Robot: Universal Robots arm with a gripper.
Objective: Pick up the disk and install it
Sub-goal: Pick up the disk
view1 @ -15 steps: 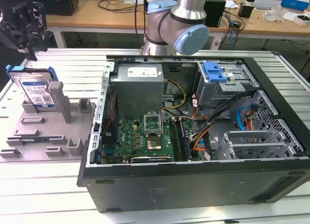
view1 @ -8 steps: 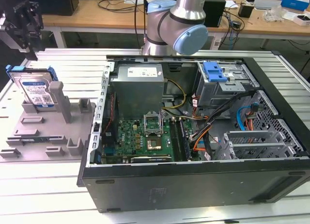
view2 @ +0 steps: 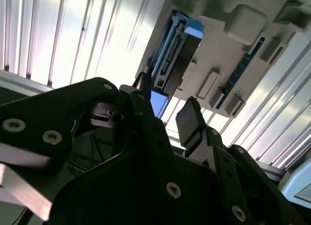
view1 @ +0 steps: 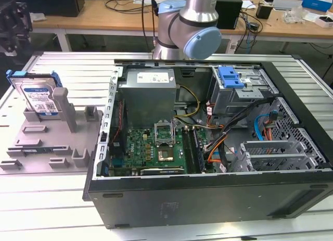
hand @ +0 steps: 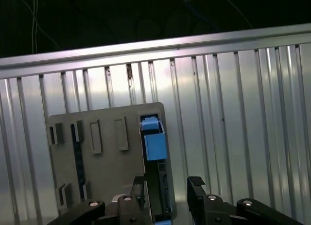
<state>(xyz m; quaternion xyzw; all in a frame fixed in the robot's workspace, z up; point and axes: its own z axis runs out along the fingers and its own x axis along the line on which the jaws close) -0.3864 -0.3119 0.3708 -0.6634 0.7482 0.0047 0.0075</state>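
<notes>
**A:** Where's the disk [view1: 35,97] sitting right now?

**B:** It's at the exterior view's left. It stands on edge in a slot at the far end of the gray fixture [view1: 62,142] on the ribbed metal table [view1: 41,210], well apart from the open computer case [view1: 208,199]. The arm [view1: 187,22] rises at the far side of that case.

**A:** And the gripper?

**B:** In both wrist views the gripper [hand: 167,183] is spread wide with nothing between its fingers. It hasn't touched the disk [hand: 155,147], which lies beyond the fingertips.

**A:** How do the two line up?

**B:** The disk [view2: 172,55] shows edge-on as a narrow strip. Its long edge runs along the gap of the gripper [view2: 166,101], crosswise to the line from finger to finger. The flat faces look toward the pads, so I'd judge the jaws are turned right for the thin dimension.

**A:** Is it centred?

**B:** Not quite. The strip sits nearer one finger [hand: 138,185] than the other.
</notes>
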